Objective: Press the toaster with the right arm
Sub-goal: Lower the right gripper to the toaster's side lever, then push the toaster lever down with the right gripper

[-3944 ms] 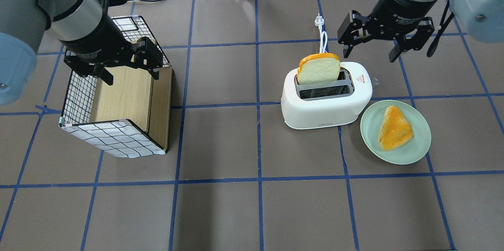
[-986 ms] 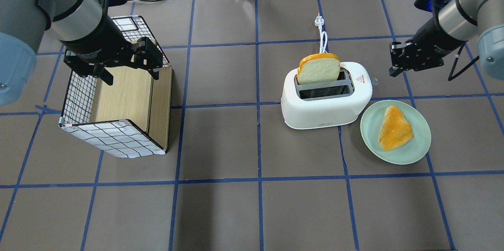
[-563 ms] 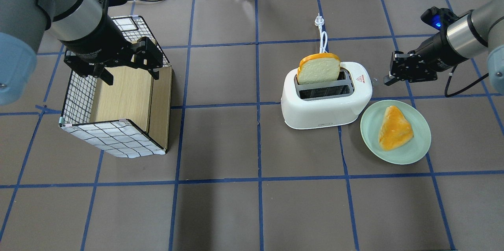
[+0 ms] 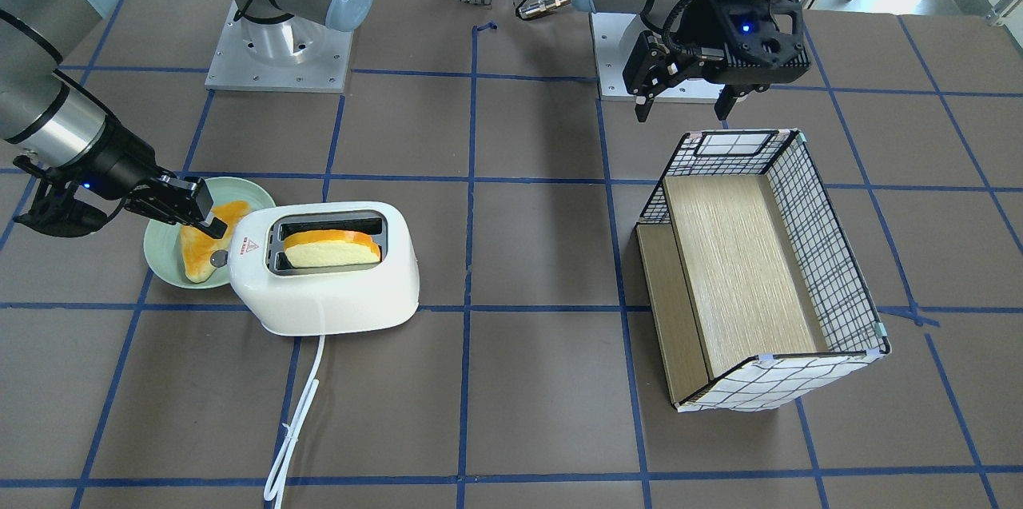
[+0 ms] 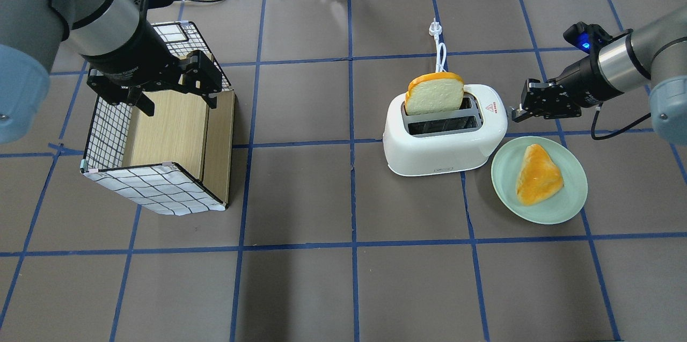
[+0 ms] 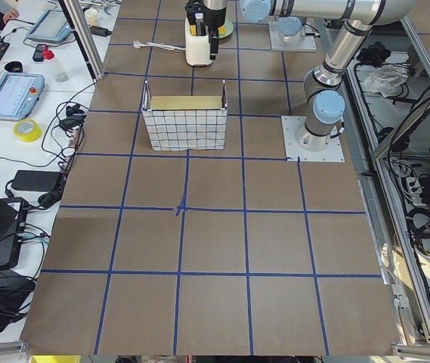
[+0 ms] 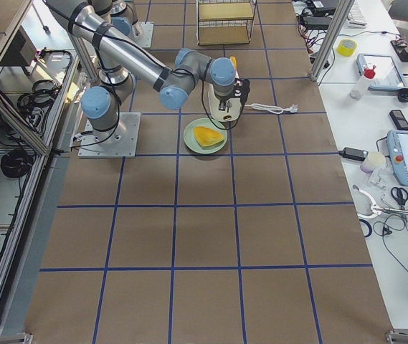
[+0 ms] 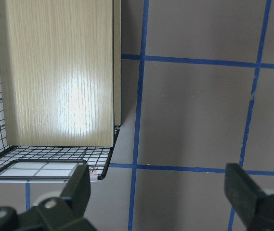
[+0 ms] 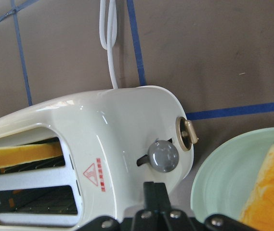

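Observation:
The white toaster (image 5: 445, 143) stands right of the table's middle with a bread slice (image 5: 435, 95) sticking up from its far slot. Its grey round knob (image 9: 163, 156) is on the end facing the plate. My right gripper (image 5: 516, 113) is shut and empty. It points down at a tilt, with its tip right by the knob; I cannot tell whether they touch. In the right wrist view the closed fingertips (image 9: 154, 192) sit just below the knob. My left gripper (image 5: 174, 92) is open and empty above the basket.
A green plate (image 5: 504, 170) with an orange pastry (image 5: 538, 174) lies just right of the toaster, below my right gripper. The toaster's white cord (image 5: 440, 52) runs toward the far edge. A wire basket (image 5: 161, 191) with a wooden shelf lies at the left.
My right gripper has shut, tilted a little and come down from behind the toaster to its right end, moving left up to the knob. The left arm has not moved.

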{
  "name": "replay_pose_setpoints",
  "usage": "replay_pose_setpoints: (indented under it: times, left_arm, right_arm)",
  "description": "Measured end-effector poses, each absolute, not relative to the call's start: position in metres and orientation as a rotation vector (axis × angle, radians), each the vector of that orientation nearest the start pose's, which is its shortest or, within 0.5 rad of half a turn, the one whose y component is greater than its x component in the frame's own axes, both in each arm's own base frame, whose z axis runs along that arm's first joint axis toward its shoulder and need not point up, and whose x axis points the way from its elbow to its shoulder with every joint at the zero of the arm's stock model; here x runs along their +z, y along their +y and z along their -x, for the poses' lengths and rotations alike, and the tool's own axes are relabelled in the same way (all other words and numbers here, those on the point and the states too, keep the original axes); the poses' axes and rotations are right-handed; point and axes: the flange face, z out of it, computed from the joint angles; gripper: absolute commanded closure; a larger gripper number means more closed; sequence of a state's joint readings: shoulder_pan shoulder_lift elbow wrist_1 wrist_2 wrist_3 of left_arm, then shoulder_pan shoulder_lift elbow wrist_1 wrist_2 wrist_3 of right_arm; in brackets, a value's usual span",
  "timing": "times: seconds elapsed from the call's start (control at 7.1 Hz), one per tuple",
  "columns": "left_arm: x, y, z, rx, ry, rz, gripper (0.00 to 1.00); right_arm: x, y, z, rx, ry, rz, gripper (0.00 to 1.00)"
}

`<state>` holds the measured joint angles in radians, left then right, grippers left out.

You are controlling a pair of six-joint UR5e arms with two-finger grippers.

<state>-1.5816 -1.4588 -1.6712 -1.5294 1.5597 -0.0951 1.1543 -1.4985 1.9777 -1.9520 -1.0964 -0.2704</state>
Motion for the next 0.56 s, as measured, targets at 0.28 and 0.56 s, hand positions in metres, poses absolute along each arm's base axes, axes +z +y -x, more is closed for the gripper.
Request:
replay_pose_setpoints:
  times: [0.28, 0.56]
  left_arm:
    - [0.495, -0.448, 0.139, -0.082, 3.151, 0.133, 0.00]
    - [0.495, -0.448, 0.139, -0.081, 3.151, 0.133, 0.00]
  right_arm:
    - [0.301, -0.506, 0.029, -0.107, 2.653, -0.222, 1.00]
    - [0.294, -0.507, 0.029, -0.100, 2.650, -0.224, 1.00]
